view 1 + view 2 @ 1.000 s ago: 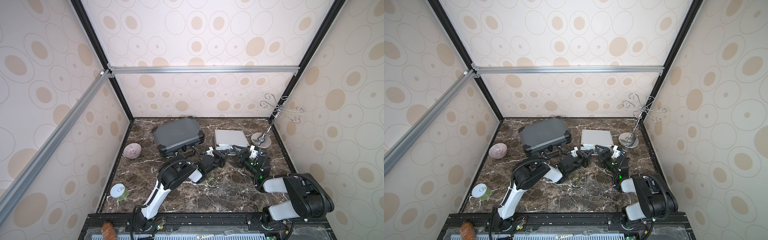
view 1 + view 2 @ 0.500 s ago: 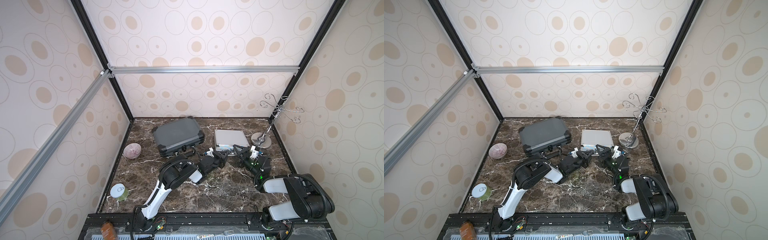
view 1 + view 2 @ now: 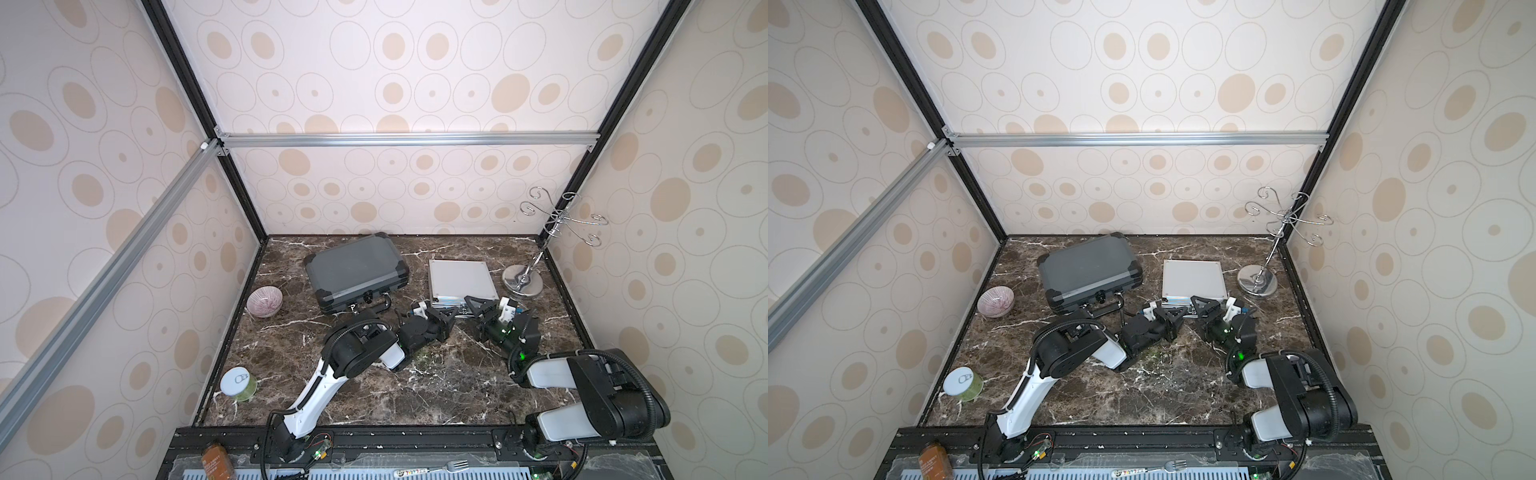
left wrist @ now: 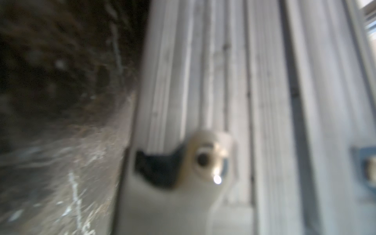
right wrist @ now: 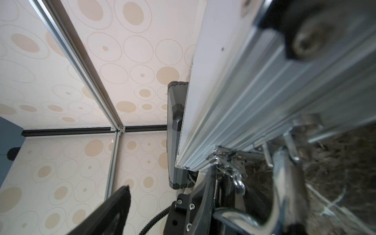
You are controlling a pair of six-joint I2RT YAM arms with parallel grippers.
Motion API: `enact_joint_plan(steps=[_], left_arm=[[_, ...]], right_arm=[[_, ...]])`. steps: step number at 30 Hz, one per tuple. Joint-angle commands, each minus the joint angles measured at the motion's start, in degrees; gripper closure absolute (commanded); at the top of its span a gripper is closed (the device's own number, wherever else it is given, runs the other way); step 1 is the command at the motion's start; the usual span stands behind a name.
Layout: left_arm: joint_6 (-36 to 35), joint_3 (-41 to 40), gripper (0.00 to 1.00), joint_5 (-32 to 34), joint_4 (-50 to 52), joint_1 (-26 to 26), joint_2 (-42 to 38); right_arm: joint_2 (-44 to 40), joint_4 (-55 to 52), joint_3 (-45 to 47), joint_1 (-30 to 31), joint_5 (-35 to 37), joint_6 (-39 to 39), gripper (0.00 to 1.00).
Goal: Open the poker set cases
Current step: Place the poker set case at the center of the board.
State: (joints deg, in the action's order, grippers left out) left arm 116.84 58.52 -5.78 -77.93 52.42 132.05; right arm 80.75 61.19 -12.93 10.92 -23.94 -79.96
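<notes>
Tabletop (image 3: 436, 386): silver case (image 3: 461, 278) at right claw (image 3: 489, 306)

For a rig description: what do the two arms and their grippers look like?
The left arm and right arm look alike: white shells on the links, black joints, a black ribbed cable hose on each, green lights. The left gripper and right gripper are black, with triangular fingers and white side pieces.

Over the last second my right end effector (image 3: 490, 307), at the front edge of the silver case (image 3: 462, 277), has drawn its jaws in by a touch, though they stand wide apart. The shift barely shows in both top views, and the front edge of the case's top has also come down a little between then and now, the left gripper shifting slightly with it.
</notes>
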Motion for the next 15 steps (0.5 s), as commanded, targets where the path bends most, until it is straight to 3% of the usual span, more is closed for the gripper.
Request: enact_joint_plan(steps=[1,6,13,15], left_arm=[[3.8,-0.13,1.0,-0.57,-3.76,0.24,0.71],[4.16,-0.68,1.0,-0.59,-4.02,0.18,2.12],[3.73,-1.38,1.0,-1.22,-3.74,0.35,3.9],[3.57,-1.82,0.93,-1.84,-3.51,0.31,4.01]], right_arm=[[-6.95,-7.54,-1.78,0.43,-1.57,8.02,0.1],[-18.62,-32.53,-2.89,0.33,1.65,20.17,0.06],[-27.67,-49.19,-3.24,-0.72,6.26,29.72,0.02],[-27.76,-51.9,-4.76,-0.81,6.16,32.29,0.02]])
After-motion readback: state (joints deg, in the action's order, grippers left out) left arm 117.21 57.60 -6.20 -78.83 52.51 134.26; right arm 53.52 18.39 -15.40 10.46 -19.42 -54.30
